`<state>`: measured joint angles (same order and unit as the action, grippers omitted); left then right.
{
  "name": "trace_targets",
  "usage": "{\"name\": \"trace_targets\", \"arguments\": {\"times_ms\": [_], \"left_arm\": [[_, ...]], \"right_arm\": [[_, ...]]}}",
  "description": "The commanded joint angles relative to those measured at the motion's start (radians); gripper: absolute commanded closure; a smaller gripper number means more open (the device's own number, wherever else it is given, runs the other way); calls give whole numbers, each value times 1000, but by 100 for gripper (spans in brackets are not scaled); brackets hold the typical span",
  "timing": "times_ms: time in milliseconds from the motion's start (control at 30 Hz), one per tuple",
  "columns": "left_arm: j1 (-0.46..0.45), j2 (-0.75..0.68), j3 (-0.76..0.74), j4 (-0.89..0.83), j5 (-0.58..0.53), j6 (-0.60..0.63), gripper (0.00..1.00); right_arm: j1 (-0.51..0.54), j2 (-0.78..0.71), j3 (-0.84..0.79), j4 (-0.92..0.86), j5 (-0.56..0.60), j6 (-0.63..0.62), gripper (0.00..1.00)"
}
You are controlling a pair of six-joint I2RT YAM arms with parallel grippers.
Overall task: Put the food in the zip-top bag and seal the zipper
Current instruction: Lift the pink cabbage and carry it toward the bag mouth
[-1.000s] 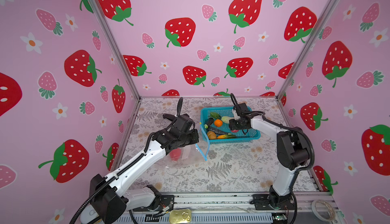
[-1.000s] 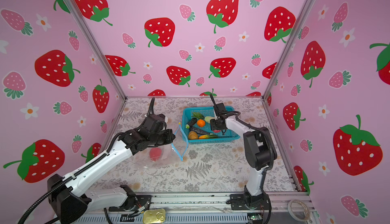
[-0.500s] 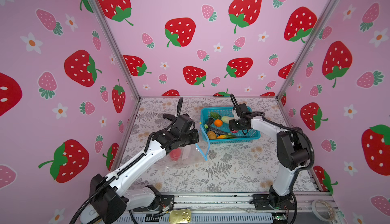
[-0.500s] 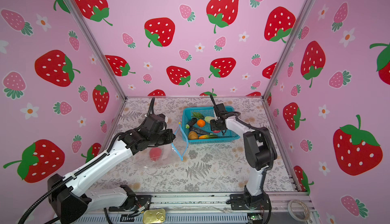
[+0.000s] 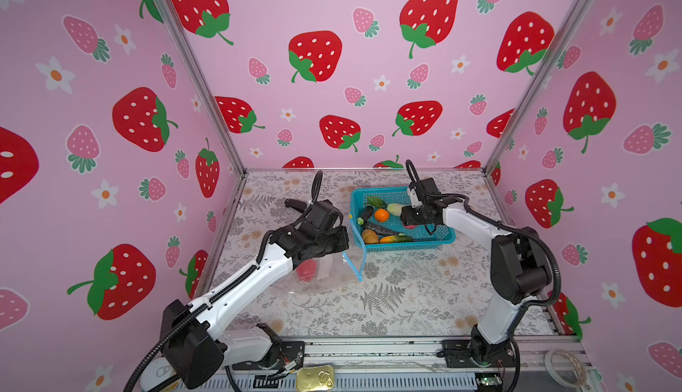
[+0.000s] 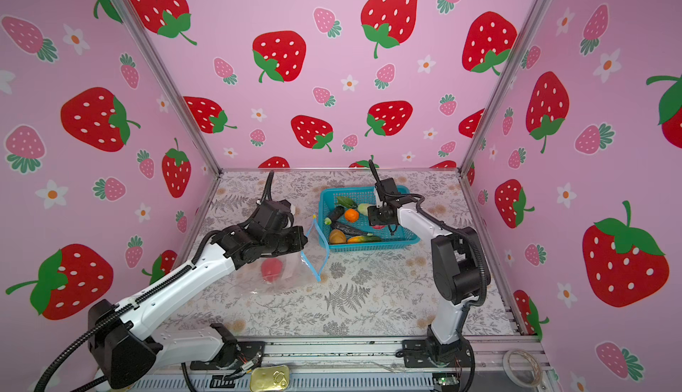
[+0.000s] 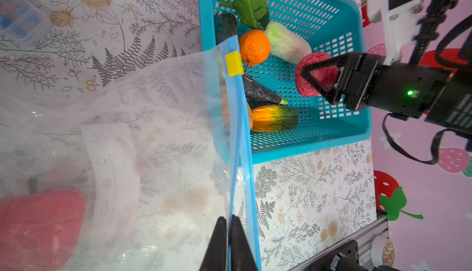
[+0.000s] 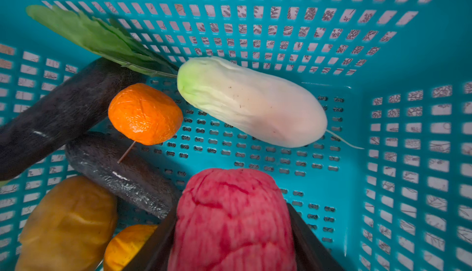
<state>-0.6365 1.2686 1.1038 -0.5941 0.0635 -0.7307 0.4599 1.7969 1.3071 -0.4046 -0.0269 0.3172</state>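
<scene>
Two arms share this job. In both top views the left end effector [image 5: 344, 248] is clamped on the raised edge of the zip-top bag [image 5: 330, 274], holding its zipper [image 5: 361, 261] up off the bench [image 5: 406, 298], with one red piece of food [image 5: 306, 270] already inside, below and behind that end effector. The right end effector [image 5: 407, 224] is down in the teal basket [image 5: 406, 248], well apart from the bag mouth. In the left wrist view I see the left jaws pressed fully together on the bag's rim just beside the blue strip, with the yellow slider tab [image 7: 233, 63] at the far end from them; the two lips run almost against each other, so the mouth looks narrow. In the right wrist view the right jaws stand about half open yet grip a red-pink lump [image 8: 231, 213] between them; the orange [image 8: 145, 114], white radish [image 8: 250, 101] and dark eggplant [image 8: 122, 175] lie ahead of that end effector. My worry is the transfer: the lump looks soft and rounded, so it could squirm out of the grip, and brought to so slim an opening it may strike the zipper, shove the bag aside, or drag the rim out of the left pinch. Clipping the basket wall while lifting out is another risk.
</scene>
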Motion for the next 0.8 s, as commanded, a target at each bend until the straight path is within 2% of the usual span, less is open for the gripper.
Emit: {"name": "trace_targets", "arguments": {"times_ms": [0,200,400,767], "left_arm": [[6,9,35,3,-5,0,90],[5,21,46,1,-2,-1,91],[7,28,59,-2,-1,-1,91],[6,34,71,-3,6,-4,91]], "right_arm": [[-7,-54,-9,17,-35,-2,42],[-6,-99,-28,30,-102,-7,44],[16,-209,-87,62,-203,0,44],[198,-326,-145,114,-257,15,44]]}}
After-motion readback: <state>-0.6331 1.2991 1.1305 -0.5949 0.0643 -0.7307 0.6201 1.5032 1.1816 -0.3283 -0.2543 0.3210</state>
